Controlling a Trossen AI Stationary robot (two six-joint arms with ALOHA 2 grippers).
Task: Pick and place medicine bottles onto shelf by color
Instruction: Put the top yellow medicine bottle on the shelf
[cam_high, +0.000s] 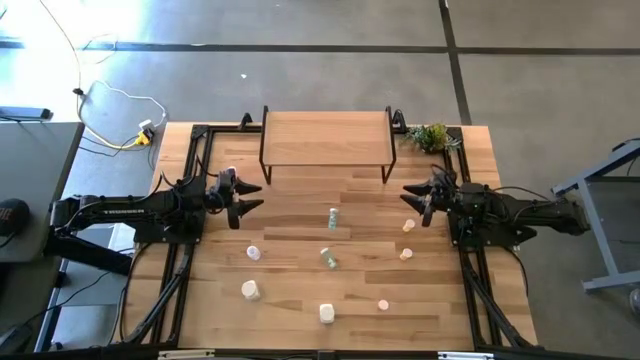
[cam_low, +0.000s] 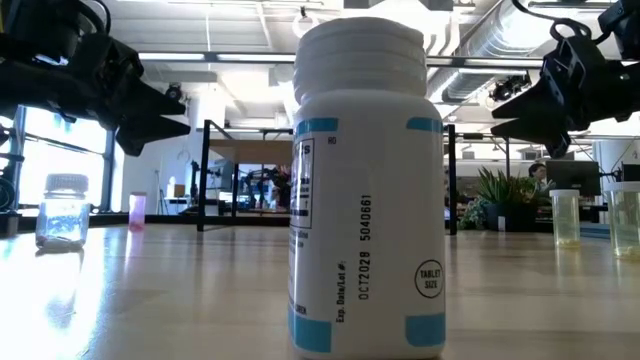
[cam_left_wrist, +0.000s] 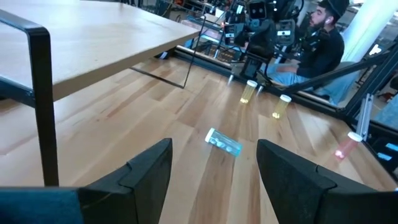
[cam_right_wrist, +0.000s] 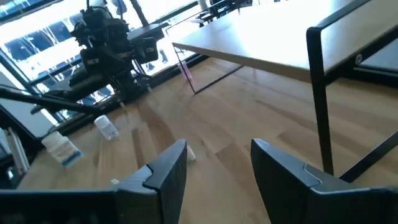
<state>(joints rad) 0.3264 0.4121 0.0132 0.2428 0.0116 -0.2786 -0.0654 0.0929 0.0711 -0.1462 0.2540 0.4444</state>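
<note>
Dark fingers of the left hand (cam_high: 248, 198) stand apart, empty, above the table (cam_high: 300, 300) left of the shelf (cam_high: 325, 138); the right hand (cam_high: 415, 198), likewise parted and empty, hovers opposite. Both arms reach level inward. Medicine bottles (cam_high: 331, 217) lie scattered on the table, none on the shelf. Nearest, a white bottle (cam_low: 368, 190) reads "TABLET SIZE" and, seemingly, "OCT2028 5040661".
</note>
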